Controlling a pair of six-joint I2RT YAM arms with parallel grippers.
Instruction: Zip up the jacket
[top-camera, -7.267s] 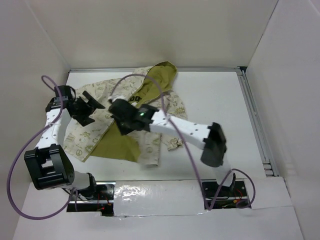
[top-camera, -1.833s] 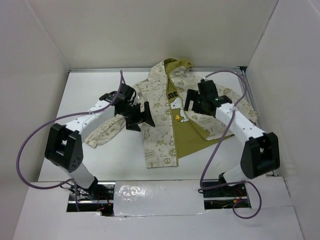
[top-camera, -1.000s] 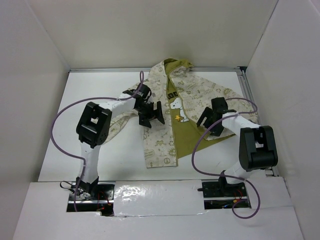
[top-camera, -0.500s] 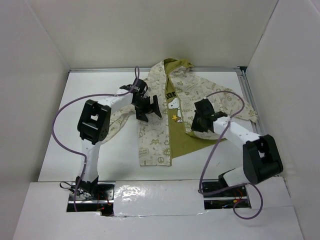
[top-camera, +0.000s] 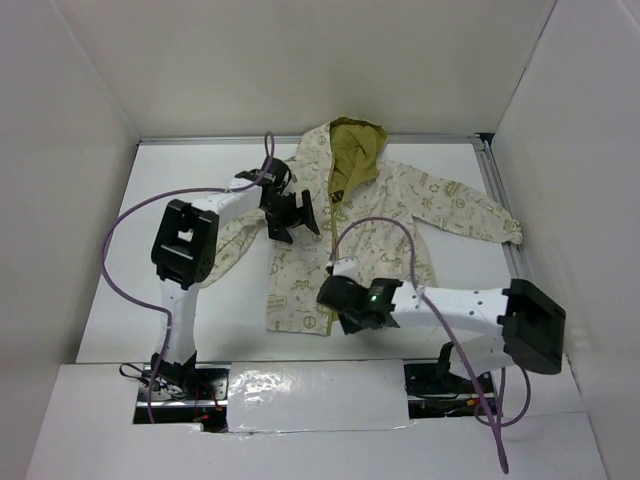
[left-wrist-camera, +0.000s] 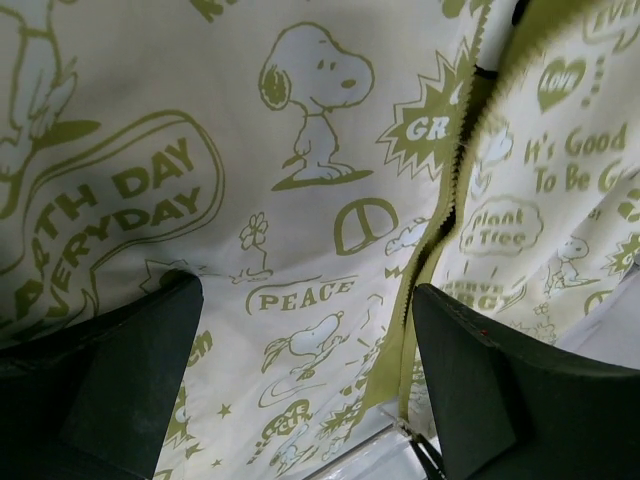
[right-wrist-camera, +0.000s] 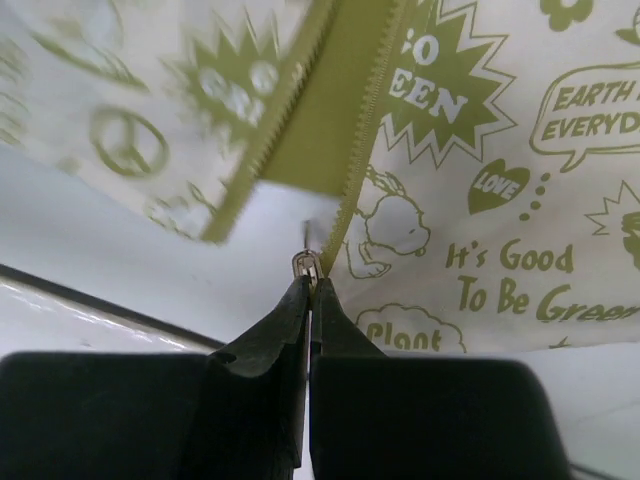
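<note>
Swung nearer since before, the right gripper pinches the zipper pull at the jacket hem, while the left gripper stands fingers apart over its left front.

A white tabletop sits boxed in by white panels: a back wall, a left wall and a right wall. A metal rail runs along its right edge, and shiny foil tape crosses the near ledge under soft, even light.
</note>
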